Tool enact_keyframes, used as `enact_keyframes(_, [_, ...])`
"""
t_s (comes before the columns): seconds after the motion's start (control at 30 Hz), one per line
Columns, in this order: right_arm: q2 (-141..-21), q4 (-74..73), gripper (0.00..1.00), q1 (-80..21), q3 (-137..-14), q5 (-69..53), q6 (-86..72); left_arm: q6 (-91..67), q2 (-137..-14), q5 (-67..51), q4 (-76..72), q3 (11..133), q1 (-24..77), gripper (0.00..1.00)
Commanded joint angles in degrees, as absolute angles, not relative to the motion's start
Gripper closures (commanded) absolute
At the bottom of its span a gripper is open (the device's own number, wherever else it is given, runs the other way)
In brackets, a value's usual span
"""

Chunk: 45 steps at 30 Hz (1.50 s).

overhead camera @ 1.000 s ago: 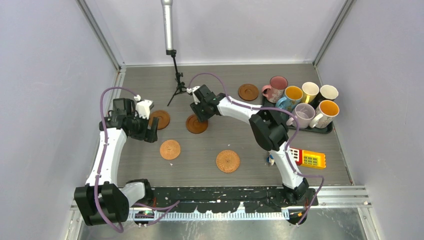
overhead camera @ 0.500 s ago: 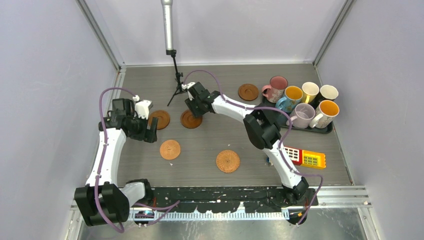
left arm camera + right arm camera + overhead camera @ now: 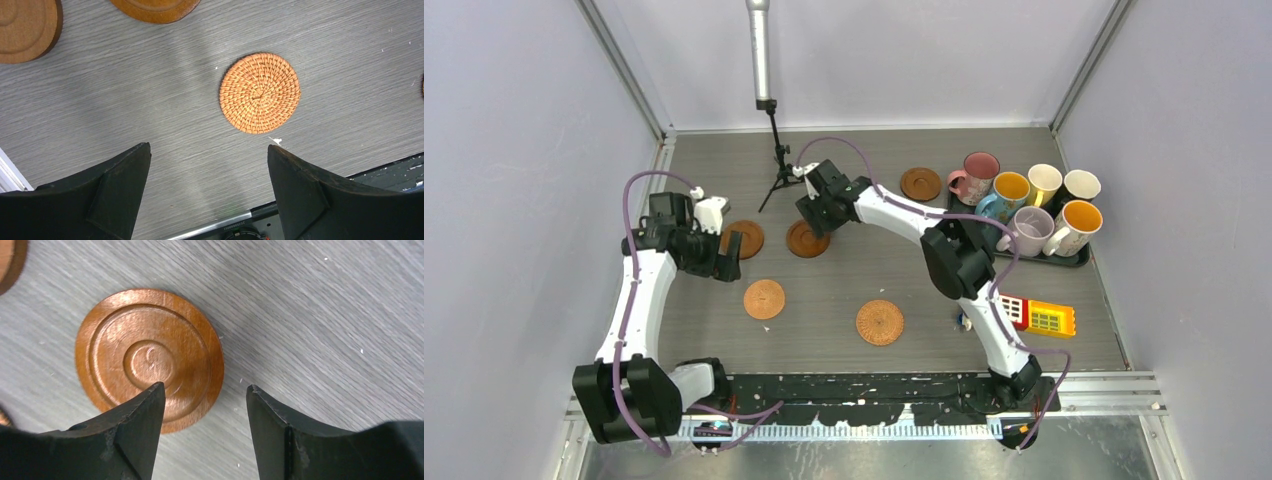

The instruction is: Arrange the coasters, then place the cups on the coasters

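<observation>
My right pincer (image 3: 205, 387) hangs part-open and empty just above the table (image 3: 325, 315). The ringed coaster (image 3: 145, 355) lies flat at ten o'clock from the gap, its rim under one finger.

White shells and black joints on the left arm (image 3: 639, 300) and right arm (image 3: 902, 213) — each trailing a purple cable (image 3: 629, 205). Left end effector (image 3: 209, 192) and right end effector (image 3: 205, 412) — matte black wedge fingers (image 3: 117, 197).
</observation>
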State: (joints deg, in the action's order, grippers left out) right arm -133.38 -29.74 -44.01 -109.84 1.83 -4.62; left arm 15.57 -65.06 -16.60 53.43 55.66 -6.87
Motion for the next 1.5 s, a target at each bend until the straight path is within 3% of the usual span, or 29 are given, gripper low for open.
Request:
enact_keyframes(0.0, [-124.2, -31.38, 0.34, -42.35, -110.82, -1.04, -2.88, 15.84, -65.77, -18.92, 51.83, 58.11, -7.25, 0.11])
enact_keyframes(0.6, [-127.68, -40.1, 0.29, -19.27, -114.32, 1.22, 5.2, 14.89, -68.29, -19.56, 48.98, 58.24, -7.26, 0.11])
enact_keyframes(1.47, [-138.32, -39.66, 0.27, -17.77, -118.39, -3.8, 10.71, 16.66, -67.35, -17.69, 52.7, 59.82, -7.21, 0.11])
